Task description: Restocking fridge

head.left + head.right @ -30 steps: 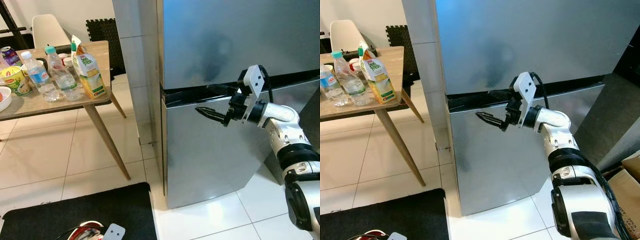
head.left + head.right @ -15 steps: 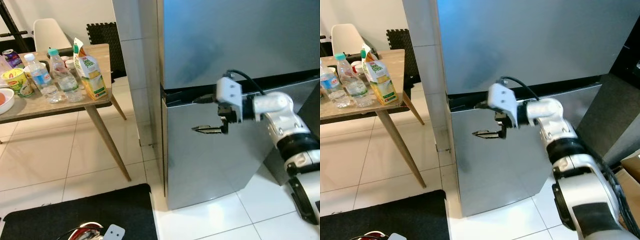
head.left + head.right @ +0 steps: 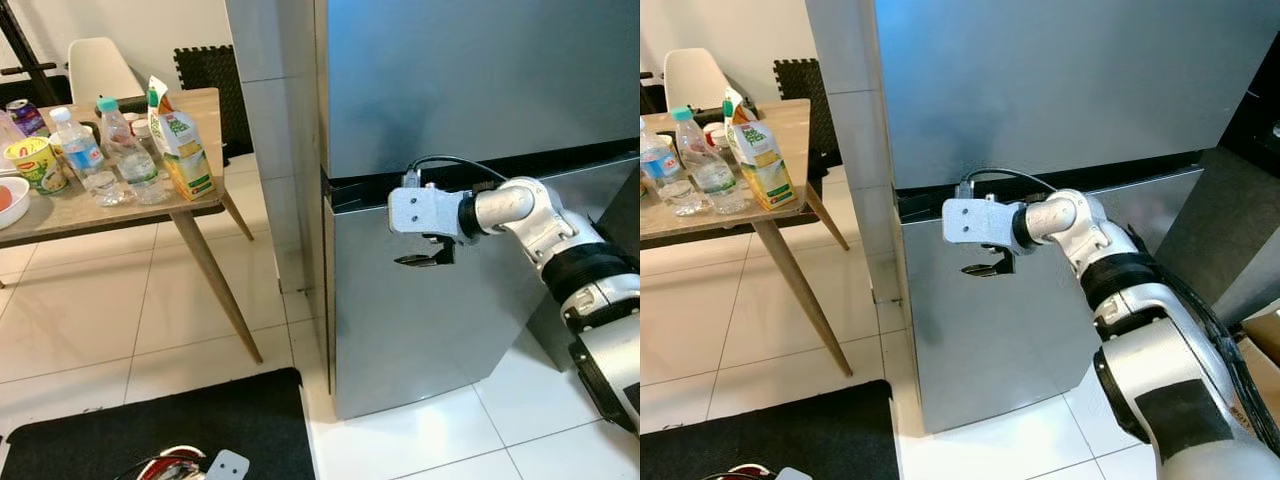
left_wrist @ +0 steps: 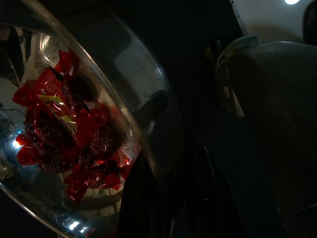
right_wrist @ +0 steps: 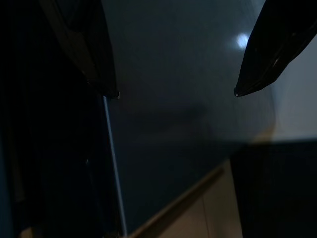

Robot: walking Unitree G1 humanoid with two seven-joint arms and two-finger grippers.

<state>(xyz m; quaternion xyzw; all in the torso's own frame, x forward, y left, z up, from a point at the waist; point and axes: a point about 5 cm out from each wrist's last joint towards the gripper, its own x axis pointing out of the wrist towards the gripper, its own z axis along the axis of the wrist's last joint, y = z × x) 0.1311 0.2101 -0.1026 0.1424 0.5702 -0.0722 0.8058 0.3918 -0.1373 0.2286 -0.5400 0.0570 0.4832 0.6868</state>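
The step in hand looks like getting the fridge [image 3: 470,90] open: the right gripper [image 3: 415,228] sits at the dark seam [image 3: 560,160] between the upper and lower doors, near the door's left edge, fingers [image 5: 99,59] spread wide with nothing between them. To do it well, one finger should probably slip into the seam and hook the lower door's [image 3: 420,320] top lip, then pull straight out along the hinge arc, not sideways. The left gripper [image 4: 148,198] hangs low beside a shiny bowl of red wrapped sweets [image 4: 69,134]; I cannot tell how its fingers stand. The stock waits close together on the wooden surface [image 3: 120,200]: a juice carton [image 3: 178,140], water bottles [image 3: 125,155], a cup [image 3: 32,162]. Its leg [image 3: 215,285] and the black mat [image 3: 150,425] are off to the door's left.
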